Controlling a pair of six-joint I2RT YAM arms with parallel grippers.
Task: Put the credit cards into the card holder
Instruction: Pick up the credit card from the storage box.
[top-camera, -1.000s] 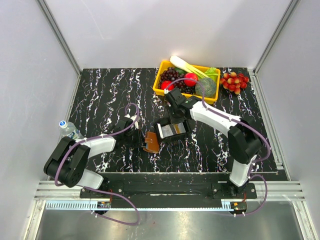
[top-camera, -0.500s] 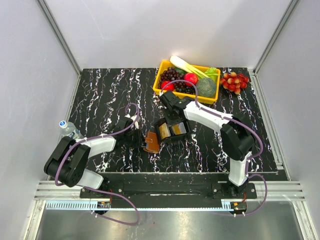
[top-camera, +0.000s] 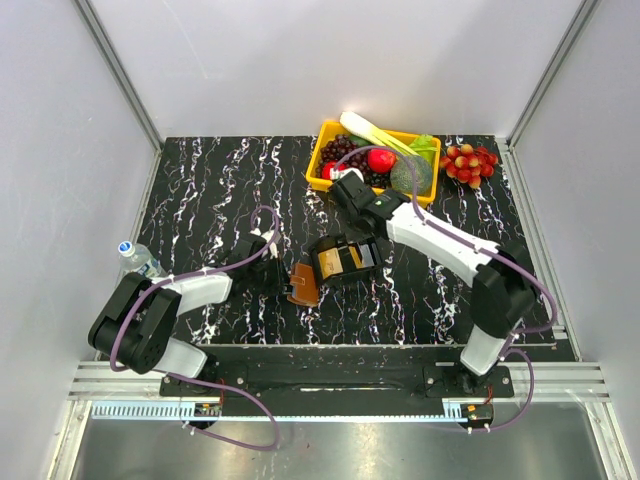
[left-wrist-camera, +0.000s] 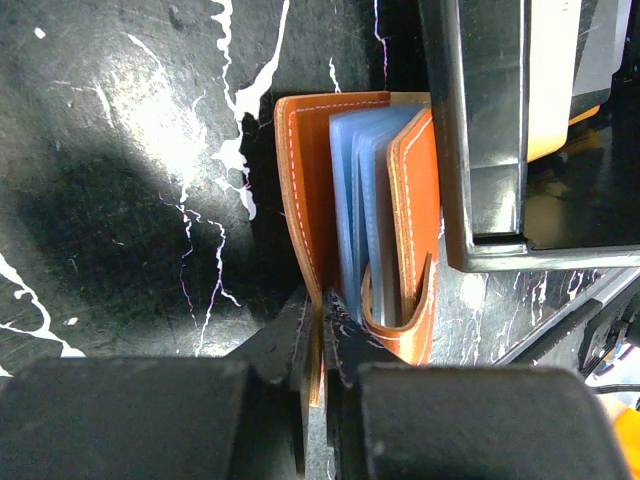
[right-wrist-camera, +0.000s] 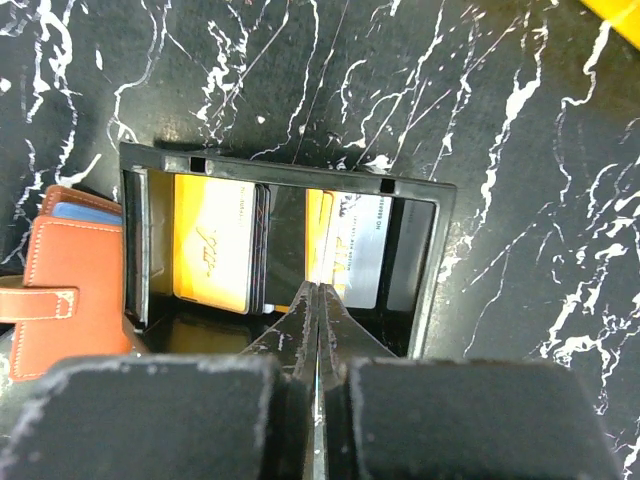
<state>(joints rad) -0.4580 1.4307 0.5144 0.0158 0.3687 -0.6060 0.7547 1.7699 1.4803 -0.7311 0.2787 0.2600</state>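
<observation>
Black marble table (top-camera: 200, 190): wrist views alone show left pincer (left-wrist-camera: 320, 306) grasping card holder (left-wrist-camera: 303, 180), right pincer (right-wrist-camera: 318, 296) clenched.

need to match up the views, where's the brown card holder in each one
Top external: card holder at centre, just left of the black box.
Left wrist: centre, standing open, box at right.
Right wrist: left edge, beside the box.
Shared landmark: the black box.

Left hand (left-wrist-camera: 318, 312) and right hand (right-wrist-camera: 318, 300) both pinched closed, arms extended.
</observation>
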